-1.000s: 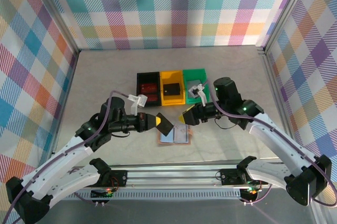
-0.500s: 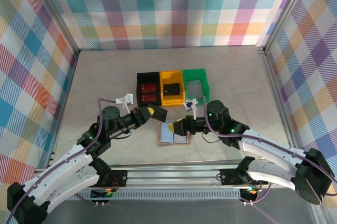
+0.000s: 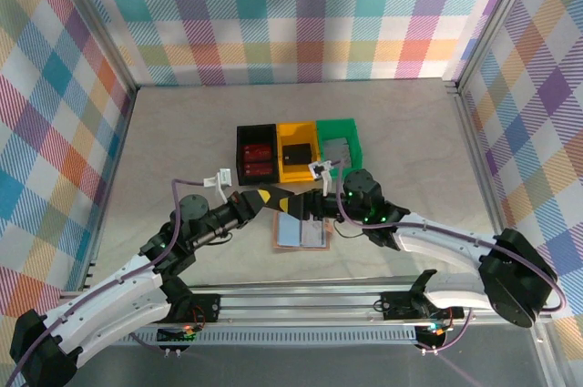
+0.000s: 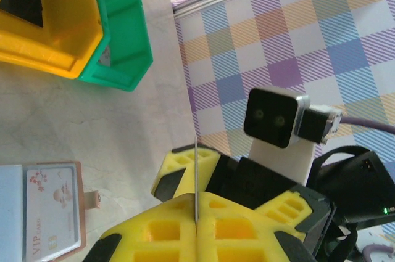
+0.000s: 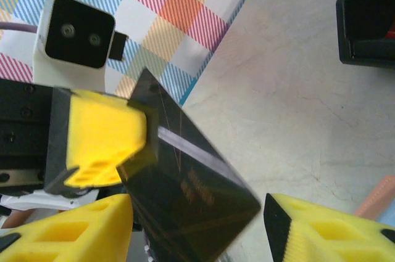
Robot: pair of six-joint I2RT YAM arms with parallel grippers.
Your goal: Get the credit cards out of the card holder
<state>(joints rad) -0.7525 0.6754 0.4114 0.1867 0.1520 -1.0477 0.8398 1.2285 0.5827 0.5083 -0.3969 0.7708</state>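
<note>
A black credit card [image 3: 284,201] with a grey stripe is pinched in my shut left gripper [image 3: 262,198] above the table. In the left wrist view the card [image 4: 195,169] stands edge-on between the yellow fingers of that gripper [image 4: 196,203]. My right gripper [image 3: 306,206] faces it, open, and its fingers straddle the card's free end [image 5: 191,188] with a gap on the right side [image 5: 197,203]. The tan card holder [image 3: 301,235] lies spread open on the table below them. A pale VIP card [image 4: 52,212] sits in its pocket.
A black bin [image 3: 256,156], a yellow bin [image 3: 298,152] and a green bin [image 3: 339,145] stand in a row just behind the grippers. Each has something red, dark or grey inside. Checked walls enclose the table on three sides.
My left gripper has carried the black card a little way towards the bins. My right gripper has swung left and come around the card's free end.
</note>
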